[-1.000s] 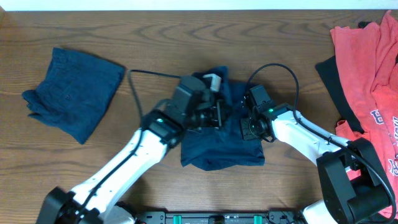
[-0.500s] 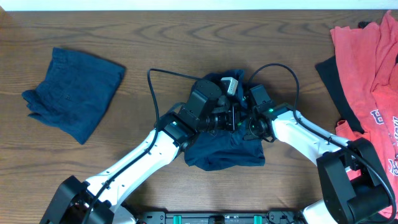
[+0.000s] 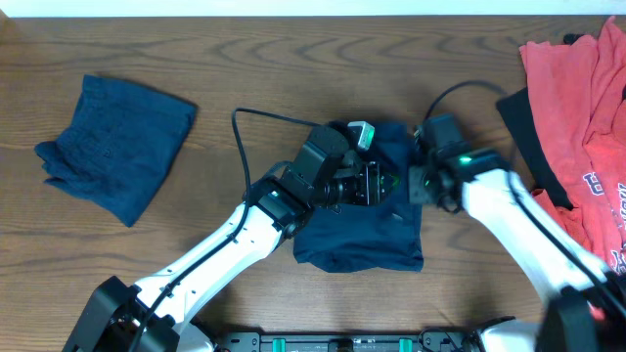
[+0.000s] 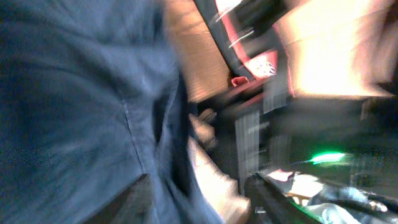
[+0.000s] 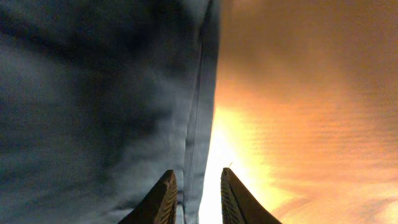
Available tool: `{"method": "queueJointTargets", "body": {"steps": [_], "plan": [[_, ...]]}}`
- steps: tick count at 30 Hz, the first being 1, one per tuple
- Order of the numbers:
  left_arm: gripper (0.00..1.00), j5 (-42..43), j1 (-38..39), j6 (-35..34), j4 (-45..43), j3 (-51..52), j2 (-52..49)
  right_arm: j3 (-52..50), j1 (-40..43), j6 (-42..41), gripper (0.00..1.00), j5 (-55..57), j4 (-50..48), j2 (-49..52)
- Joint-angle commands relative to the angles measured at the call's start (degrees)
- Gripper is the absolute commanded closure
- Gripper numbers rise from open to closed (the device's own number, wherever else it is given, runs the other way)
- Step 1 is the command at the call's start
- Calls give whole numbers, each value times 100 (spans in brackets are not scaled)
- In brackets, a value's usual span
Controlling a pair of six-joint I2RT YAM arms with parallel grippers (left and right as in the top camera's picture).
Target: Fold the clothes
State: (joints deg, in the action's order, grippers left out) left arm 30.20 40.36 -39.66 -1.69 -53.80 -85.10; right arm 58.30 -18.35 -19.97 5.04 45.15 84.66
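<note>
- Shorts [image 3: 357, 235], navy, lie crumpled at centre frame on the table [image 3: 293, 59].
- Right gripper [image 5: 198, 198]: fingers nearly together, raised empty above the seamed right edge of the shorts.
- Left gripper [image 3: 377, 184] sits over their upper middle; blur hides its grip.
- Folded pair [image 3: 112, 147] upper left; red shirts [image 3: 577, 108] far right.

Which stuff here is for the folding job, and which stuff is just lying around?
For the job:
middle navy shorts, under both arms
left navy shorts
coral-red T-shirts
black garment

Just there, not for folding:
black cable looping off the left arm
wooden table
</note>
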Motion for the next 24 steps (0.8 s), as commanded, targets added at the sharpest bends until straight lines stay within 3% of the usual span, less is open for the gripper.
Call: {"method": "queueJointTargets", "body": {"steps": [1, 8, 13, 17, 24], "plan": [[41, 420, 22, 61, -120, -140, 13, 103, 35, 13, 76, 181, 72, -367], [40, 765, -127, 841, 267, -140, 24, 90, 26, 356, 76, -376, 313, -391], [39, -214, -629, 1233, 1344, -140, 22, 74, -44, 763, 73, -1257, 457, -166], [28, -1106, -999, 1499, 2009, -140, -42, -42, -153, 761, 73, -1545, 610, 149], [26, -1163, -1259, 1648, 2345, -111, -442, -476, -581, 758, 73, -2352, 560, 776]]}}
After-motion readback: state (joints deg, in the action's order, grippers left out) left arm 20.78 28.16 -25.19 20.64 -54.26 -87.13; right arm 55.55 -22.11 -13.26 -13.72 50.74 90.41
